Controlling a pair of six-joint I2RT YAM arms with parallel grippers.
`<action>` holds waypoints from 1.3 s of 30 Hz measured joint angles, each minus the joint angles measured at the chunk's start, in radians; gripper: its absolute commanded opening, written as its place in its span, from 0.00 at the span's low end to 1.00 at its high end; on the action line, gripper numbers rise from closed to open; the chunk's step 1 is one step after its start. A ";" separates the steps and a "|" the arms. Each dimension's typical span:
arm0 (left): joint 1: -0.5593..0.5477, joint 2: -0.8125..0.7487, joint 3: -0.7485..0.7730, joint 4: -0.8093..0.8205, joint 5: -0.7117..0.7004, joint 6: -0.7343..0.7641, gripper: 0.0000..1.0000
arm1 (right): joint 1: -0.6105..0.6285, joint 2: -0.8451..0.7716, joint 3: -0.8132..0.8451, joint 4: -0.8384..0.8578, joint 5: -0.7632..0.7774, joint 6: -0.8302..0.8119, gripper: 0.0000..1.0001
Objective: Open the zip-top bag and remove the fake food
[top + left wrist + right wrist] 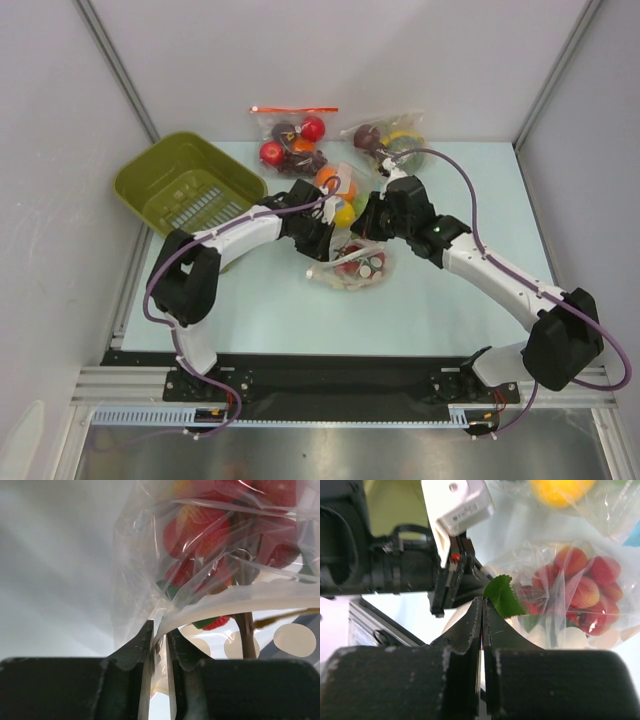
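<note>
The zip-top bag (360,264) lies mid-table, clear plastic with whitish round dots. It holds the fake food (356,262), small red strawberry-like pieces with some green. My left gripper (322,236) is at its left top edge and my right gripper (366,234) at its upper edge. In the left wrist view the gripper (159,630) is shut on the bag's whitish rim (235,602), with the red pieces (200,535) just beyond. In the right wrist view the gripper (483,605) is shut at a green leaf (503,596); the strawberries (585,592) lie to the right.
An olive-green basket (150,180) stands at the far left. A clear bag with a red zip strip (293,140) and another fruit bag (392,138) lie at the back. A bag of orange and yellow balls (340,192) sits just behind the grippers.
</note>
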 measured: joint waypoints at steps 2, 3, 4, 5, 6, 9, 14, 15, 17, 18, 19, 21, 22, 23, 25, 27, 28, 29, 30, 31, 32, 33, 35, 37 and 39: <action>-0.004 0.008 0.001 0.006 -0.008 -0.001 0.16 | 0.010 0.003 -0.009 -0.003 -0.007 -0.026 0.00; -0.008 0.013 0.002 0.007 -0.012 0.000 0.16 | 0.019 0.006 -0.009 -0.003 -0.009 -0.042 0.00; -0.013 0.018 0.004 0.007 -0.015 0.000 0.16 | 0.031 0.009 -0.009 -0.002 -0.011 -0.054 0.02; -0.018 0.022 0.005 0.008 -0.016 0.000 0.16 | 0.047 0.013 -0.008 -0.003 -0.013 -0.072 0.05; -0.022 0.023 0.005 0.008 -0.016 0.000 0.16 | 0.066 0.019 -0.004 -0.003 -0.014 -0.089 0.11; -0.034 0.024 0.005 0.008 -0.018 0.000 0.16 | 0.116 0.042 0.010 -0.010 -0.014 -0.138 0.25; -0.034 0.024 0.005 0.006 -0.023 -0.006 0.16 | 0.150 0.091 0.038 -0.020 0.012 -0.203 0.44; -0.034 0.024 0.005 0.004 -0.024 -0.009 0.16 | 0.151 0.100 0.043 -0.022 0.021 -0.214 0.49; -0.031 0.024 0.005 0.003 -0.024 -0.013 0.17 | 0.157 0.117 0.050 -0.027 0.043 -0.244 0.52; -0.031 0.024 0.005 0.003 -0.024 -0.014 0.17 | 0.159 0.122 0.050 -0.030 0.053 -0.259 0.55; -0.031 0.024 0.005 0.003 -0.025 -0.018 0.17 | 0.162 0.128 0.050 -0.036 0.062 -0.274 0.56; -0.030 0.024 0.005 0.001 -0.025 -0.022 0.18 | 0.167 0.136 0.050 -0.039 0.079 -0.303 0.56; -0.029 0.024 0.005 -0.001 -0.025 -0.027 0.18 | 0.168 0.139 0.050 -0.039 0.085 -0.316 0.56; -0.028 0.024 0.005 -0.001 -0.024 -0.028 0.18 | 0.170 0.142 0.050 -0.039 0.093 -0.329 0.57; -0.026 0.024 0.005 -0.002 -0.023 -0.034 0.19 | 0.175 0.149 0.050 -0.039 0.109 -0.352 0.57; -0.024 0.024 0.005 -0.002 -0.021 -0.037 0.20 | 0.185 0.155 0.050 -0.039 0.128 -0.373 0.57; -0.024 0.024 0.005 -0.002 -0.018 -0.037 0.20 | 0.189 0.157 0.049 -0.039 0.136 -0.385 0.57; -0.024 0.024 0.005 -0.002 -0.014 -0.037 0.20 | 0.193 0.158 0.047 -0.039 0.143 -0.392 0.57; -0.024 0.024 0.005 -0.002 -0.013 -0.037 0.20 | 0.198 0.158 0.045 -0.039 0.150 -0.399 0.57; -0.023 0.024 0.005 -0.002 -0.012 -0.037 0.20 | 0.201 0.160 0.042 -0.039 0.155 -0.406 0.57; -0.023 0.024 0.005 -0.002 -0.011 -0.037 0.20 | 0.206 0.161 0.038 -0.037 0.159 -0.413 0.57; -0.023 0.024 0.005 -0.002 -0.011 -0.037 0.20 | 0.210 0.163 0.034 -0.035 0.162 -0.418 0.57; -0.023 0.024 0.005 -0.003 -0.008 -0.037 0.20 | 0.220 0.168 0.024 -0.031 0.164 -0.433 0.57; -0.022 0.024 0.005 -0.003 -0.003 -0.037 0.20 | 0.230 0.174 0.014 -0.028 0.166 -0.444 0.57; -0.020 0.024 0.005 -0.006 0.010 -0.037 0.20 | 0.238 0.182 0.008 -0.020 0.179 -0.449 0.57</action>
